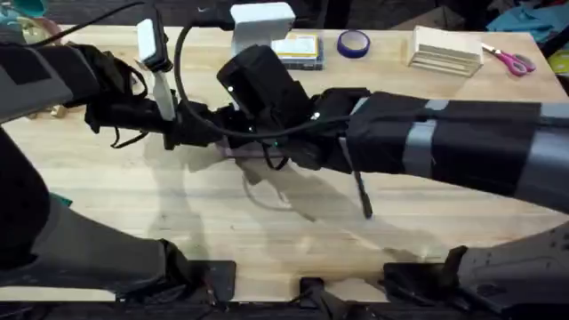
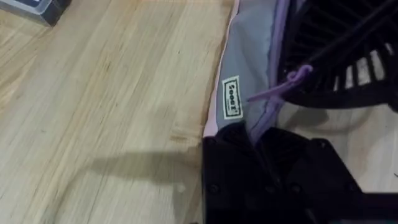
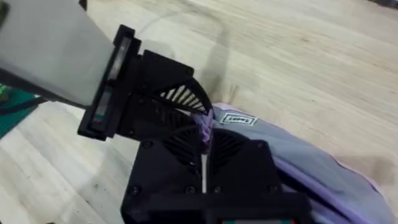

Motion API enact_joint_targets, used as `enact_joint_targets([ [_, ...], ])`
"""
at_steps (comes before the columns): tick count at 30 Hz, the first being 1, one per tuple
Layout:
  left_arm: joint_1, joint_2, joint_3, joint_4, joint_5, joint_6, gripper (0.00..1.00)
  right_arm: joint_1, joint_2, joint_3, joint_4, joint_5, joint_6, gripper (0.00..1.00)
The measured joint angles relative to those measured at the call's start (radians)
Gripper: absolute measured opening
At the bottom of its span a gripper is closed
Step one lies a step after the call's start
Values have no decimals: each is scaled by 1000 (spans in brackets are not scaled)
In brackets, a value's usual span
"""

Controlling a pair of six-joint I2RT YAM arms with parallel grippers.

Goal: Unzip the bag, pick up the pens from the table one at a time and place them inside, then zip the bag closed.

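The bag (image 2: pixel 245 68) is a grey pouch with lilac edging and a small label, held up off the table (image 1: pixel 133 204). In the overhead view both arms cover it, leaving only a pale sliver of the bag (image 1: pixel 234 154) in sight. My left gripper (image 2: pixel 249 146) is shut on the pouch's end. My right gripper (image 3: pixel 204 155) is shut on the lilac zipper pull (image 2: pixel 283 86), which runs between its fingers. The two grippers meet mid-table, left gripper (image 1: pixel 213 135) beside right gripper (image 1: pixel 267 147). One dark pen (image 1: pixel 362 191) lies on the wood just right of them.
Along the far edge stand a clear-lidded yellow-labelled box (image 1: pixel 298 49), a purple tape roll (image 1: pixel 353 43), a stack of wooden blocks (image 1: pixel 444 51) and pink-handled scissors (image 1: pixel 509 60). Bare wood stretches in front of the grippers toward the near edge.
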Motion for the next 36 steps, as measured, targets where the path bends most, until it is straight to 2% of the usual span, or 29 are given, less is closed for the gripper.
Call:
enact_joint_targets([
  [8,2,0,2,1,-10,0,42,17,3,0,2,-10,4,52],
  [10,2,0,2,4,-7,1,42,19,3,0,20,-32,6,296],
  [14,6,0,3,1,2,19,42,19,1,6,24,-50,-10,880],
  [15,8,0,3,3,2,21,42,8,1,6,16,-52,-29,968],
  [16,4,0,3,2,2,21,42,-1,-13,7,-16,-60,-81,996],
  [22,-3,0,3,5,7,17,42,6,-103,8,-173,-72,-178,998],
  [30,-3,0,3,5,7,17,43,-47,-237,8,-333,-72,-230,998],
  [31,-3,0,3,5,7,19,89,-54,-252,8,-347,-72,-235,998],
  [32,-3,0,3,5,13,18,205,-58,-264,8,-358,-73,-242,998],
  [36,-12,0,3,1,44,13,808,-65,-310,8,-402,-73,-302,998],
])
